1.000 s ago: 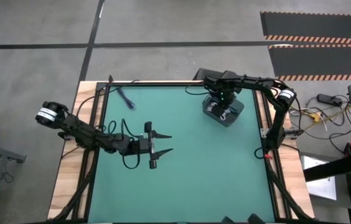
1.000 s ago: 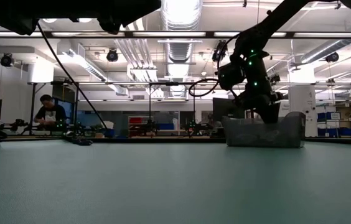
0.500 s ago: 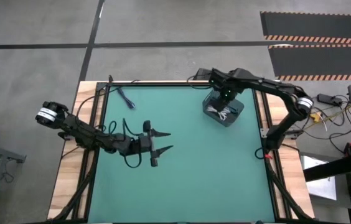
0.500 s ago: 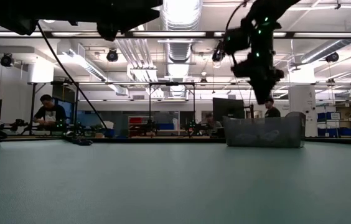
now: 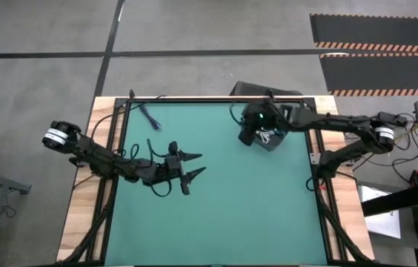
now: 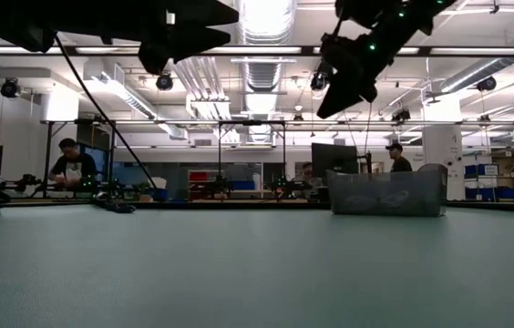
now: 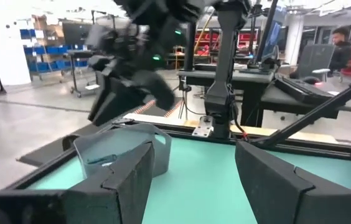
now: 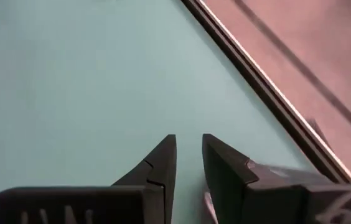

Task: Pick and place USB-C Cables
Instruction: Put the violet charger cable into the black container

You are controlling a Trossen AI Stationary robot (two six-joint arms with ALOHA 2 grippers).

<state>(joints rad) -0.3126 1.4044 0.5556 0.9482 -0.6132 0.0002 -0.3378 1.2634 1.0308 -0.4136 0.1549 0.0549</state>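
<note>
A dark blue USB-C cable (image 5: 148,116) lies on the green mat near the table's far left corner, and in the low view it (image 6: 116,207) shows far off. White cable loops (image 5: 267,136) lie inside the grey bin (image 5: 274,139) (image 6: 389,192) (image 7: 118,149). A teal cable shows in the bin. My right gripper (image 5: 249,136) (image 6: 334,96) (image 8: 188,146) hangs high above the bin's left side, tipped down, its fingers a narrow gap apart and empty. My left gripper (image 5: 194,164) (image 7: 191,174) hovers open over the mat's middle, pointing at the bin.
Black robot wiring (image 5: 153,152) loops above the mat beside the left arm. The bin stands near the far right corner, close to the black table rail (image 8: 256,81). Bare mat (image 5: 253,215) stretches over the near half. People sit far behind the table (image 6: 73,164).
My right gripper has risen out of the bin, well clear of its rim, and swung toward the table's left, tipping as the arm stretched out. White cable loops that the gripper covered before now show in the bin.
</note>
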